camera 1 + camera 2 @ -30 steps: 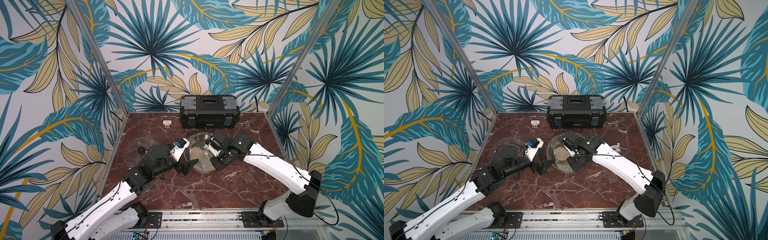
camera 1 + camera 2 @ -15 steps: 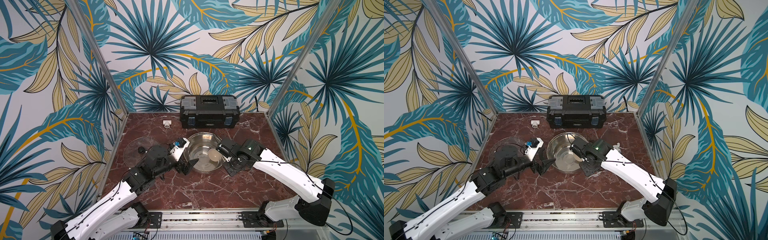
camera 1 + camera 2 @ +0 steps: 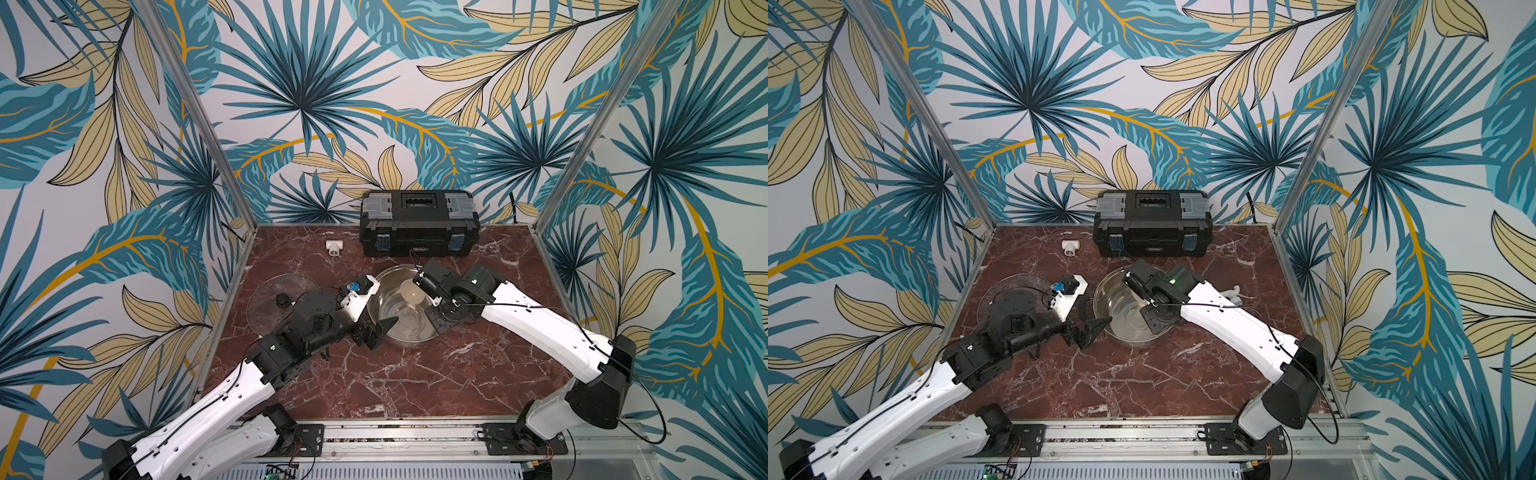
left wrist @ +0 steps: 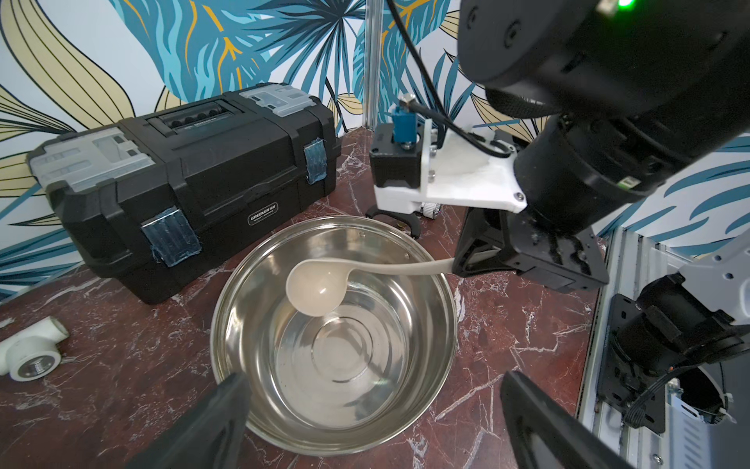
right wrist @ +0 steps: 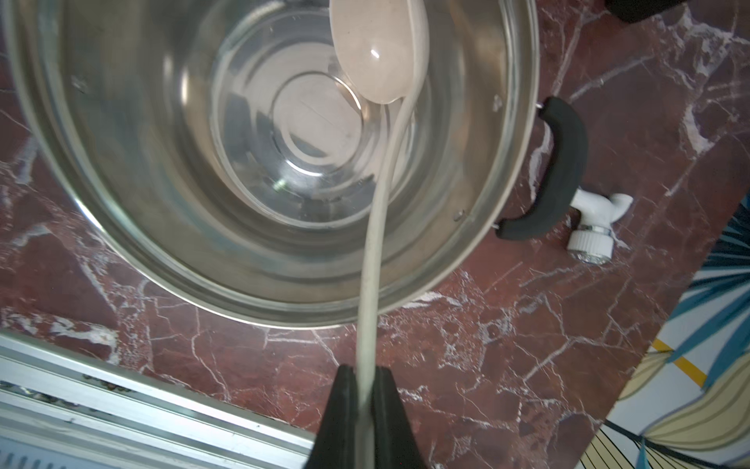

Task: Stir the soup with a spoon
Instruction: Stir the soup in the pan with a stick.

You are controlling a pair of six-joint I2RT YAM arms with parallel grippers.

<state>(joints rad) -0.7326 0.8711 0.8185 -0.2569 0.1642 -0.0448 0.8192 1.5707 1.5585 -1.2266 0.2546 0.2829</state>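
Clamping the handle of the spoon, the right jaws are holding its bowl inside the uncovered pot, low over the clear liquid, while the left jaws are standing wide and empty near the rim; pickup is looking done, stirring strokes remaining.

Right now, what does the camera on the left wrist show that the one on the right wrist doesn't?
Only the left wrist view: the black toolbox in full, the white pipe fitting, the open left fingers at the frame's edge, and the right arm from outside. Only the right wrist view: the right fingers shut on the handle of the spoon, seen close, plus the black side handle of the pot and a white tap fitting in full. Both: the steel pot, the spoon's bowl held over it, and the red marble table.
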